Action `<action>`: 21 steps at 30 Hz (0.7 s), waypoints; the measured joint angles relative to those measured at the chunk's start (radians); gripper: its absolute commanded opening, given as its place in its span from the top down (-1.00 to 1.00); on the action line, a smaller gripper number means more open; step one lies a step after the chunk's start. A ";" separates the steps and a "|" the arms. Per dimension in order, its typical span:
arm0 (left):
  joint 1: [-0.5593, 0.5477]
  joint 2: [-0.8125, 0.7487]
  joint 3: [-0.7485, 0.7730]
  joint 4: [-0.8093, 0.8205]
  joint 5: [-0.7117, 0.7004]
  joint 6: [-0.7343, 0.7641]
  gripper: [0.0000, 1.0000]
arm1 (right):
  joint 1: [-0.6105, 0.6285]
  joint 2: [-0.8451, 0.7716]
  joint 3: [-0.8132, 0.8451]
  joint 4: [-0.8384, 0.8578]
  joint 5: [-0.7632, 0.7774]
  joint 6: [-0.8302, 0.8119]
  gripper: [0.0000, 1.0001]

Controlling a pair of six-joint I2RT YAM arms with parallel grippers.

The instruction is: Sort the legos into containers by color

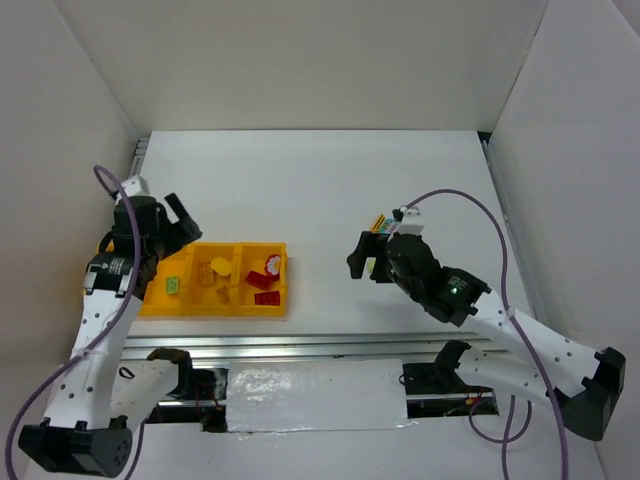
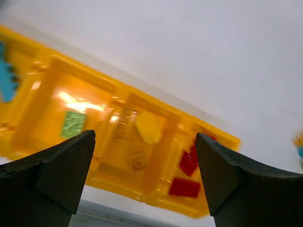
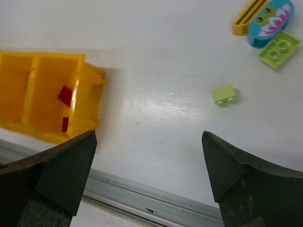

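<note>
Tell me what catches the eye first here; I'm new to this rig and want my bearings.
The long yellow plastic tray stands out, left of centre near the front edge of the white table, small red studded bricks in its rightmost compartment. Loose on the table to its right lie a light green brick and a teal oval piece.

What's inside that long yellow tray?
The tray has four compartments, left to right: a teal piece, a green brick, yellow pieces, red bricks. From above, the left arm covers the teal compartment, and the wrist view cuts part of it off.
</note>
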 measured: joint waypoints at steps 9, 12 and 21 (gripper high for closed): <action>-0.530 0.057 -0.026 0.138 0.116 0.014 -0.99 | -0.227 0.136 0.026 -0.074 0.011 0.039 -0.99; -0.643 0.081 -0.103 0.180 0.140 0.021 -0.99 | -0.325 0.223 0.062 -0.082 0.004 0.048 -0.99; -0.716 -0.032 -0.241 0.205 0.172 0.008 -0.99 | -0.499 0.663 0.258 -0.081 -0.033 0.062 -0.94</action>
